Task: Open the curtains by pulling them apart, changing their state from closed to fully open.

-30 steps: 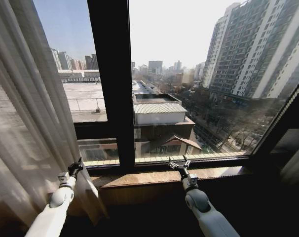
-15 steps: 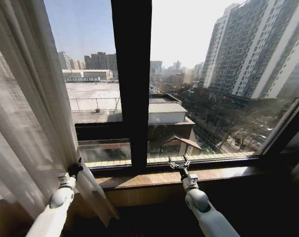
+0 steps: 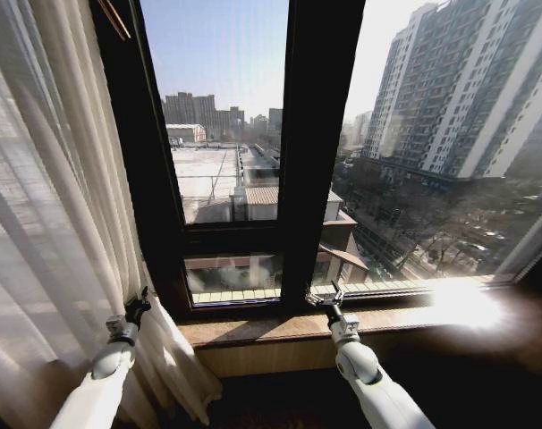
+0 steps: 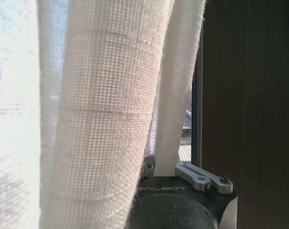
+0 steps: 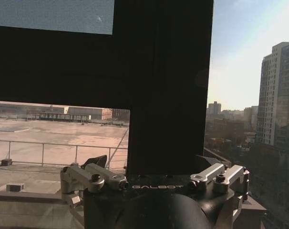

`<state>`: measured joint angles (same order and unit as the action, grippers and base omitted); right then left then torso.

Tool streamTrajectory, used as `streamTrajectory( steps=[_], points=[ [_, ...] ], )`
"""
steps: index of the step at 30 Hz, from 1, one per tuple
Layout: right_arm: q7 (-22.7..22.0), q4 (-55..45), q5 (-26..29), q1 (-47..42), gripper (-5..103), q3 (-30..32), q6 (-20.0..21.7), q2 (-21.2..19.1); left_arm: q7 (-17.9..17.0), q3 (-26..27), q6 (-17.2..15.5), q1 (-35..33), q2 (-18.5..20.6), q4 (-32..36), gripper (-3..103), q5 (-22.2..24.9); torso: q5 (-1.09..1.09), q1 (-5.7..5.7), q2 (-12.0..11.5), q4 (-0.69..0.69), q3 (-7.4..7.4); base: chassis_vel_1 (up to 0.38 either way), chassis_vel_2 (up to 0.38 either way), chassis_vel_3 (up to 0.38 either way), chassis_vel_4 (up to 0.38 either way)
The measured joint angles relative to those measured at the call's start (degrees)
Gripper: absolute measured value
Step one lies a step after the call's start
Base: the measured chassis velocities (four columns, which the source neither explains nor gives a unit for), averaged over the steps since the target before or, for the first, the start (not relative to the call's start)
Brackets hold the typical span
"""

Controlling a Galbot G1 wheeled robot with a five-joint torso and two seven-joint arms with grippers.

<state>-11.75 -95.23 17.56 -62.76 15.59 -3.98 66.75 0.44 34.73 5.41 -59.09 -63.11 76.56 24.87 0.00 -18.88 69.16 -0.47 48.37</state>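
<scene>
Left of the window frame (image 3: 316,152), the curtain (image 3: 47,206) hangs bunched; my left gripper (image 3: 137,306) is clamped on its edge fold. Right gripper (image 3: 325,299) sits fingers apart at the frame's base.

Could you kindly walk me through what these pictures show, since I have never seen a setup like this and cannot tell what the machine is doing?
This is a two-armed wheeled robot facing a window. The wide picture comes from a camera on its head; the other two come from cameras on its wrists. On the robot's left hangs the sheer white curtain, bunched at the side. The left gripper sits at the curtain's edge, and its wrist camera shows a fold of the fabric running down between its fingers. The right gripper is open and holds nothing, raised over the wooden window sill in front of the black window frame. Beyond the glass lies a city.
</scene>
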Motion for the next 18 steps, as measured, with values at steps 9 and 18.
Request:
streamTrajectory(
  steps=[9, 18],
  points=[
    [0.0, 0.0, 0.0, 0.0, 100, 0.0, 0.0, 0.0, -0.7, 0.4, 0.2, -1.0, -0.4, 0.8, 0, -0.6, -0.02, 0.00, 0.0, 0.00, 0.00, 0.338, 0.344, -0.350, -0.345],
    [0.0, 0.0, 0.0, 0.0, 100, 0.0, 0.0, 0.0, -1.1, 0.9, 0.2, -2.3, -0.9, 1.5, 0, -1.0, -0.01, 0.01, 0.0, 0.00, 0.00, 0.355, 0.366, -0.356, -0.346]
  ],
)
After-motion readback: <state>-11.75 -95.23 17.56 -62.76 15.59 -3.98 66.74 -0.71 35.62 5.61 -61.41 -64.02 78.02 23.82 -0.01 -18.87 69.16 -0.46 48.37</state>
